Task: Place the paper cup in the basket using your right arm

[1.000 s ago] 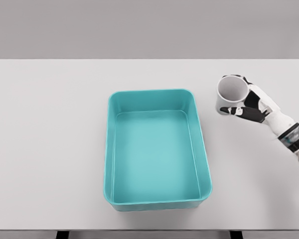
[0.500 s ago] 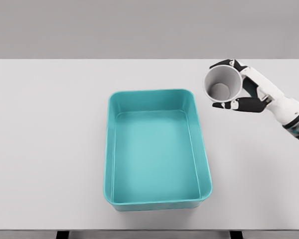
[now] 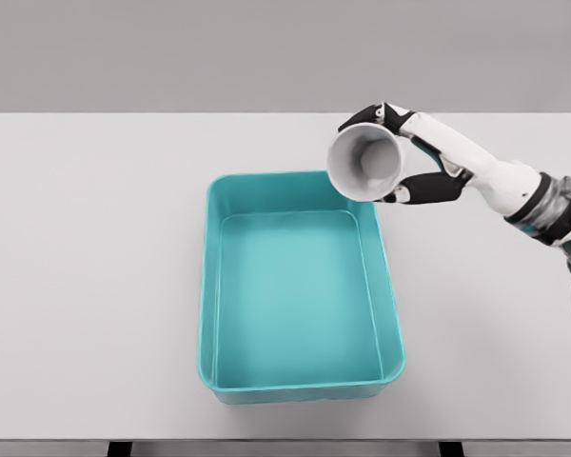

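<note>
Paper cup (image 3: 365, 164) clamped in my right hand (image 3: 414, 157), tilted, over basket (image 3: 212, 286) far-right corner. Risk: release here, cup strikes rim, rolls onto table (image 3: 95, 238).

Paper cup (image 3: 365, 164) covers basket (image 3: 219, 286) rear-right corner; right arm cut off at frame edge (upper part).
</note>
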